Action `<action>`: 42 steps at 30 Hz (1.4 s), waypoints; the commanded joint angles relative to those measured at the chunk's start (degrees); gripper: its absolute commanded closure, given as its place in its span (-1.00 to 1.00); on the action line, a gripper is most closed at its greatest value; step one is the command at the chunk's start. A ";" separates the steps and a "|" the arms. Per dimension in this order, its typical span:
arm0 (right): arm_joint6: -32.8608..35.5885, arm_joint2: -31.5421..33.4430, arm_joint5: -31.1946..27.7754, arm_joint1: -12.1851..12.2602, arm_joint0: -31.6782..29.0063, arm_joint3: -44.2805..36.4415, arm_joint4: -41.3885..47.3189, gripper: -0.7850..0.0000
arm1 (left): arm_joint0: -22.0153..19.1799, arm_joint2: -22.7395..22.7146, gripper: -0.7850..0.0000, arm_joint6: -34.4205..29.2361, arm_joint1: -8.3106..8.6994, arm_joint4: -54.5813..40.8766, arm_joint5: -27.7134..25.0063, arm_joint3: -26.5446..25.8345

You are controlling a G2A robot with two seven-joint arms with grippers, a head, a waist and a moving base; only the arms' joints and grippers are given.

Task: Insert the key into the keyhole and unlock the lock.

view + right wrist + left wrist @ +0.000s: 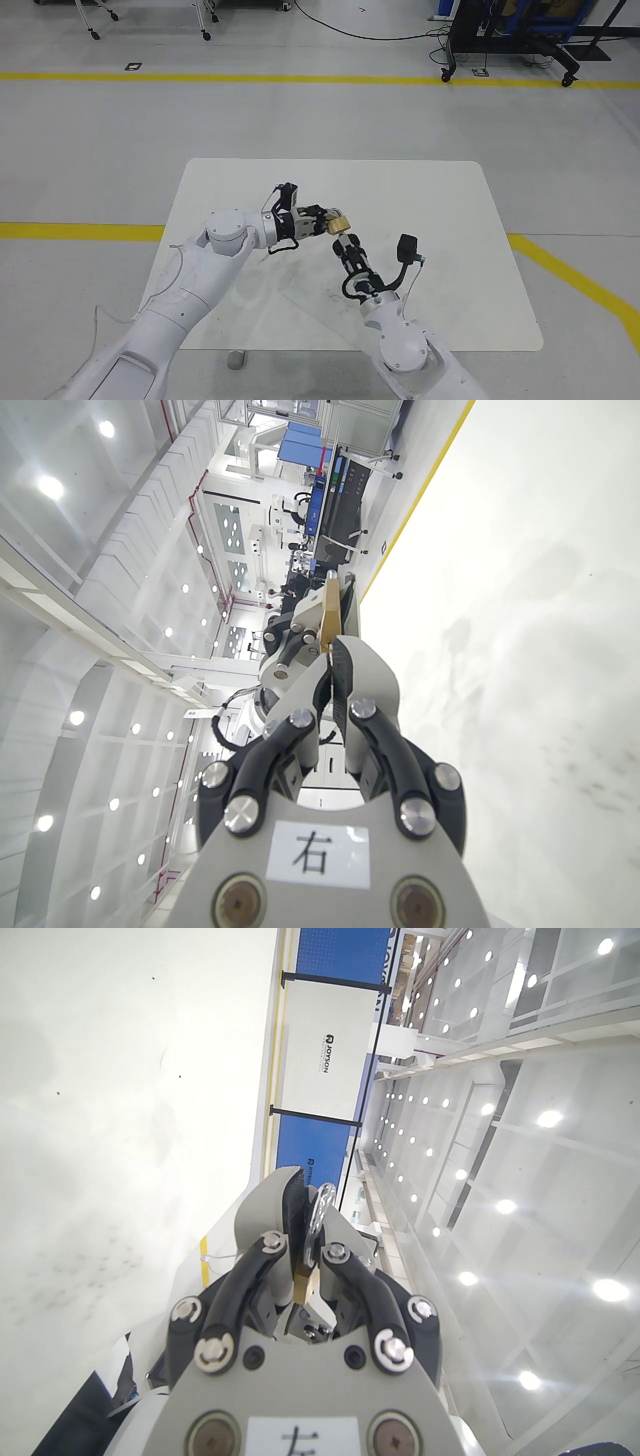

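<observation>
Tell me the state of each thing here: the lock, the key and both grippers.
Lock: held up in the air, shackle state unclear.
Key: mostly hidden, at the lock's keyhole end.
Left gripper: shut on the lock.
Right gripper: shut on the key.

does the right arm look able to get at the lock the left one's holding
Probably yes. The left gripper holds the lock clear of the table, brass end toward the right gripper, whose closed tips sit at that end with the key between them.
</observation>
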 commanded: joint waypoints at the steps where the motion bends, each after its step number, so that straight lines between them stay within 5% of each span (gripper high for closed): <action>1: -0.33 -0.25 0.25 -0.14 0.37 0.34 -0.69 1.00 | 0.03 -0.02 1.00 -0.33 -0.03 0.28 -0.07 -0.01; 9: 0.10 -0.29 0.73 -0.73 1.32 1.04 0.31 0.94 | 0.09 -0.38 1.00 -1.12 -0.25 0.06 0.38 0.29; 11: 1.65 0.04 -0.05 -0.72 1.16 0.82 1.02 -1.00 | 0.15 -0.68 1.00 -0.84 -0.33 -0.57 0.71 0.54; 25: 2.54 0.52 -0.61 -0.68 0.90 0.94 1.16 -1.00 | 0.46 -2.56 1.00 0.53 -1.00 -5.66 3.36 2.16; 31: 6.39 5.23 -3.88 0.03 -2.72 -7.05 4.56 -1.00 | 0.03 -3.60 1.00 -3.19 -1.66 -14.14 10.47 4.97; 32: 7.12 6.08 -4.89 0.22 -3.72 -8.75 4.60 0.04 | -0.16 -3.76 1.00 -3.68 -1.79 -15.41 11.43 5.58; 33: 7.88 6.91 -5.94 0.41 -4.74 -10.37 4.50 0.82 | -0.32 -3.81 1.00 -4.15 -1.92 -16.59 12.63 6.21; 34: 8.82 7.62 -6.98 0.61 -5.72 -11.87 4.03 1.00 | -0.51 -3.83 1.00 -4.71 -2.07 -17.81 13.94 6.79; 42: 13.36 5.99 -12.37 1.26 -5.84 -12.55 -9.96 1.00 | -2.26 -1.95 1.00 -12.99 -3.27 -24.57 25.85 11.26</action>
